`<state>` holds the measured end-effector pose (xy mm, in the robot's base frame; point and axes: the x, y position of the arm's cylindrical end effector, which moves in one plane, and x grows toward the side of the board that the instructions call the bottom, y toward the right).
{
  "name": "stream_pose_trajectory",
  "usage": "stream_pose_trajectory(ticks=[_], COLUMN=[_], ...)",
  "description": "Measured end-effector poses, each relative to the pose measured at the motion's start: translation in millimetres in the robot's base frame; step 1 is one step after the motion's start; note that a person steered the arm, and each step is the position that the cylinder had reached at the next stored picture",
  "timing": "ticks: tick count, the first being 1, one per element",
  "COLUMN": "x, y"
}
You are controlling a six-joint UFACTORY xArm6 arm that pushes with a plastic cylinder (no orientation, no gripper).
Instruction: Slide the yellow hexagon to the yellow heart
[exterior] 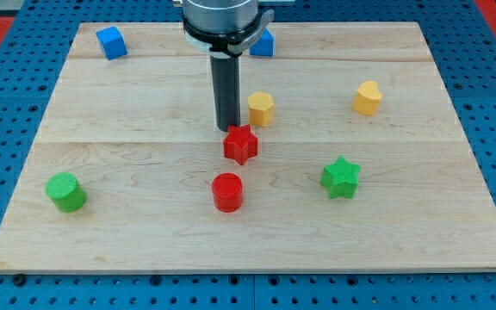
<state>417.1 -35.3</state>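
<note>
The yellow hexagon [261,108] stands a little above the board's middle. The yellow heart [368,98] lies well to its right, at about the same height in the view. My tip [226,129] rests on the board just left of and slightly below the hexagon, with a narrow gap between them. The tip sits right above the red star [240,145], close to touching its upper left point.
A red cylinder [227,191] lies below the red star. A green star [341,177] is at the lower right, a green cylinder [65,191] at the lower left. A blue cube [110,42] sits at the top left; another blue block [263,43] is partly hidden behind the arm.
</note>
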Motion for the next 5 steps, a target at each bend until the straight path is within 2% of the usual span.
stream_pose_trajectory(ticks=[5], x=[-17.0], y=[-27.2])
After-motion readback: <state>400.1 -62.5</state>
